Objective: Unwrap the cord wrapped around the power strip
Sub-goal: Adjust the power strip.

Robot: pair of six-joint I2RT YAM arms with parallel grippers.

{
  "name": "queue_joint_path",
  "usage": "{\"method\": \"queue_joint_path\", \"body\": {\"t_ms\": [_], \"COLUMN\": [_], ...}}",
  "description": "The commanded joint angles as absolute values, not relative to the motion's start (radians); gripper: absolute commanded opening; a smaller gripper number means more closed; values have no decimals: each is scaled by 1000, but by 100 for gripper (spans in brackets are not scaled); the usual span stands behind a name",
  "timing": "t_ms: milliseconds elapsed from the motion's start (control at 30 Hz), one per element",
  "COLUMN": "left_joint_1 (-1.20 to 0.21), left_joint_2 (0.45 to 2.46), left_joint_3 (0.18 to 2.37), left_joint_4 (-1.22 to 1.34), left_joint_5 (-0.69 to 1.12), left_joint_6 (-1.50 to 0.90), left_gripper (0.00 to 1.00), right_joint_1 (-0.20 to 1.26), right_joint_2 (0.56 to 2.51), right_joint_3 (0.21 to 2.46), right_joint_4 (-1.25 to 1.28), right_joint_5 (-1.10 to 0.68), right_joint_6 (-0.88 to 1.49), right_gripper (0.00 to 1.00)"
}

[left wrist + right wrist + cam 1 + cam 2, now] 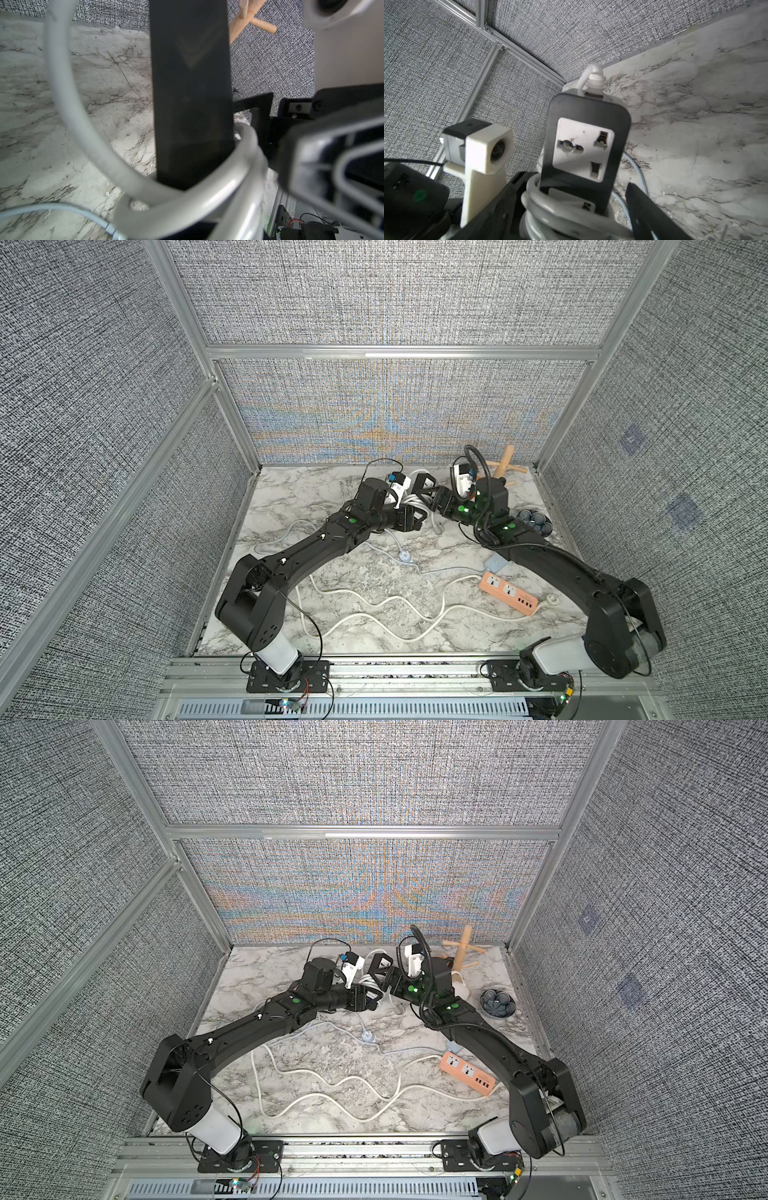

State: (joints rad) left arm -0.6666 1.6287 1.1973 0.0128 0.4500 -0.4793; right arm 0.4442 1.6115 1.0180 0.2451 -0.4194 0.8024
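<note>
Power strip (588, 128) inside spread right pincer (575, 184)

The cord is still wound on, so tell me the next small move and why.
Probably close the right hand on an outer loop of the white cord. Its jaws stand open on either side of the black power strip, level with the coils, while the left hand seems to hold the strip up.

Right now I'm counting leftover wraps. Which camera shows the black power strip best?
Right wrist view: the black power strip is close, socket face sharp, white cord coiled round its lower part. Left wrist shows only a blurred dark side; both top views show it small and distant.
</note>
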Motion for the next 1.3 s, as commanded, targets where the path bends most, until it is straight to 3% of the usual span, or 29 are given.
{"method": "queue_joint_path", "body": {"t_ms": [0, 133, 500, 600, 833, 1000, 1267], "left_joint_1": [-669, -668, -693, -693, -693, -693, -684], "left_joint_2": [1623, 1617, 1620, 1630, 1639, 1611, 1586], "left_joint_3": [1197, 1193, 1193, 1196, 1190, 1174, 1162], "left_joint_4": [123, 140, 186, 184, 185, 149, 102], "left_joint_5": [490, 502, 466, 460, 454, 423, 387], "left_joint_6": [-488, -490, -468, -470, -476, -447, -447], "left_gripper": [0, 0, 0, 2, 40, 77, 99], "right_joint_1": [459, 465, 482, 479, 461, 434, 406], "right_joint_2": [1649, 1680, 1739, 1738, 1732, 1727, 1780], "right_joint_3": [1041, 1050, 1069, 1066, 1055, 1040, 1067], "right_joint_4": [283, 268, 354, 357, 377, 394, 400], "right_joint_5": [-428, -428, -492, -498, -526, -554, -599], "right_joint_6": [821, 820, 868, 864, 864, 854, 805], "right_gripper": [85, 82, 61, 51, 41, 37, 32]}}
